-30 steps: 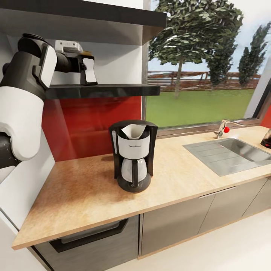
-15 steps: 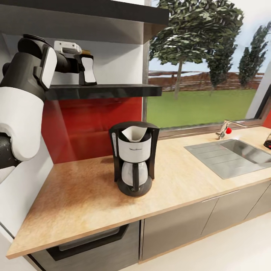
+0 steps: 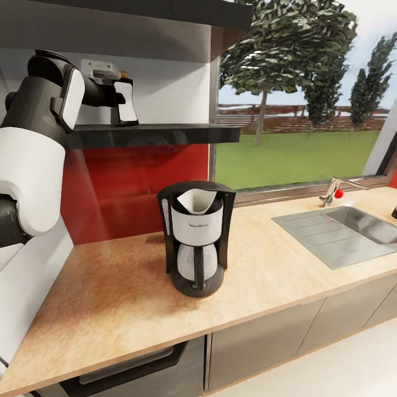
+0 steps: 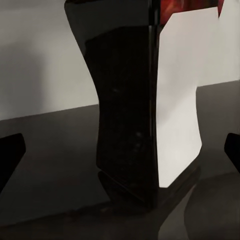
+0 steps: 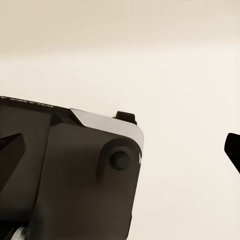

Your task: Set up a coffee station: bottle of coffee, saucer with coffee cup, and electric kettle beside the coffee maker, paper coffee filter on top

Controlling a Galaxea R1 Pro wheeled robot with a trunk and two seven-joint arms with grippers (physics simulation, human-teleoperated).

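- While the left gripper [image 3: 117,92] reached along the shelf [image 3: 154,133] at upper left, the bottle [image 3: 125,100] stood upright on that board, near its left end and close to the wall.
- From the left wrist view the bottle [image 4: 145,110] sat centred between two dark fingertips [image 4: 10,155] at the picture's edges, well apart from its sides; so the jaws looked wide open with nothing gripped, though the head view hid them too much to confirm.
- My judgement was that the step in hand was the grasp of the bottle, and that it was not yet made.
- To do it well, the fingers should close on the narrow waist, where the shape would resist slipping, and squarely, so the bottle would not twist.
- A straight lift before any pull outward would keep the base from dragging on the glossy board and tipping.
- On the countertop [image 3: 121,292] below, the coffee maker [image 3: 194,237] stood with the white filter [image 3: 194,201] already in its top, and bare wood lay on both sides of it for the bottle.
- A sink [image 3: 336,231] lay far right.
- The right gripper's state I could not tell; its wrist view showed dark robot parts against a pale surface.
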